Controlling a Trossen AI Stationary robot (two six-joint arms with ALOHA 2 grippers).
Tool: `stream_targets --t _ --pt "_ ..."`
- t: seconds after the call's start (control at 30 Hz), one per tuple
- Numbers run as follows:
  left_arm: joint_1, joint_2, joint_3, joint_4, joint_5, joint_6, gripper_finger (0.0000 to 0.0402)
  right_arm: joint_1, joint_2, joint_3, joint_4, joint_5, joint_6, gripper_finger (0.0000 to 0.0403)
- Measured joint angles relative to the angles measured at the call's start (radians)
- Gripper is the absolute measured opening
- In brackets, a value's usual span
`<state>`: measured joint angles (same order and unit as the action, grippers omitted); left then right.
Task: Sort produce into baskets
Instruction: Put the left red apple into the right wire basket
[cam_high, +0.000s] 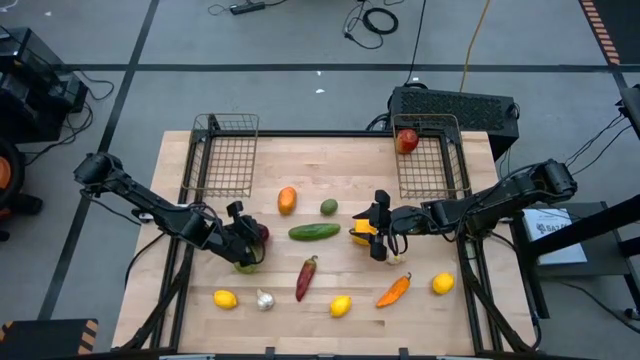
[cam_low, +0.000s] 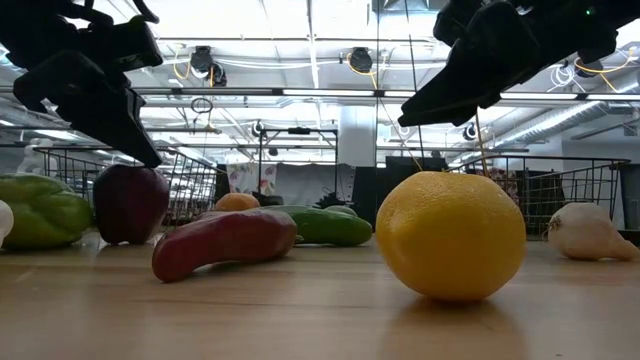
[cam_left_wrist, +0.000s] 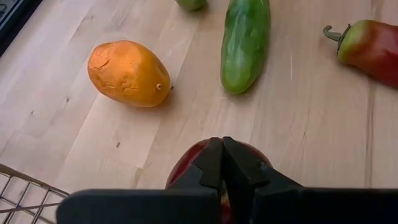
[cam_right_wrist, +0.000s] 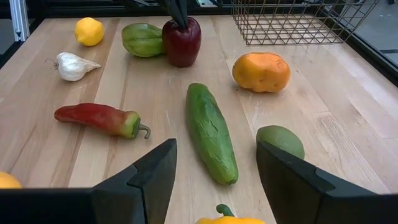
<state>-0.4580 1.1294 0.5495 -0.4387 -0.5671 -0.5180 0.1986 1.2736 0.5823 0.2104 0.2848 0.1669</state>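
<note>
On my screens the left gripper (cam_high: 247, 238) sat low over the left half of the table (cam_high: 430, 310), its jaws pressed together and resting on top of a dark red apple (cam_right_wrist: 181, 41); I could not see them around the fruit, only touching its crown. A green squash (cam_right_wrist: 143, 39) lay just beside that apple. The right gripper (cam_high: 378, 225) hung right of centre with its fingers (cam_right_wrist: 152, 174) spread apart and nothing between them, a yellow pepper (cam_high: 361, 234) directly beneath it. Between the two arms I saw the cucumber (cam_high: 314, 232) lying flat, with an orange fruit (cam_high: 287, 200) and a small avocado (cam_high: 329, 207) farther back. Along the near edge lay a lemon (cam_high: 225, 298), the garlic (cam_high: 265, 299), a red chilli (cam_high: 306, 277), a second lemon (cam_high: 341, 306), an orange pepper (cam_high: 394, 290) and a third lemon (cam_high: 443, 284). The left basket (cam_high: 226, 155) stood at the far left of the table. The right basket (cam_high: 430, 155) at the far right held one red apple (cam_high: 406, 141) in its far left corner.
</note>
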Motion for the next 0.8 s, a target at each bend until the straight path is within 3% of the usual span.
stream_targets --t 0.63,0.8 --pt "0.0 0.0 0.045 0.011 -0.012 0.045 0.0002 0.0 0.0 0.0 0.0 0.0 -0.004 0.0212" --pt "0.0 -0.005 0.045 -0.028 -0.012 -0.021 0.0038 0.0 0.0 0.0 -0.001 0.0 -0.004 0.0212"
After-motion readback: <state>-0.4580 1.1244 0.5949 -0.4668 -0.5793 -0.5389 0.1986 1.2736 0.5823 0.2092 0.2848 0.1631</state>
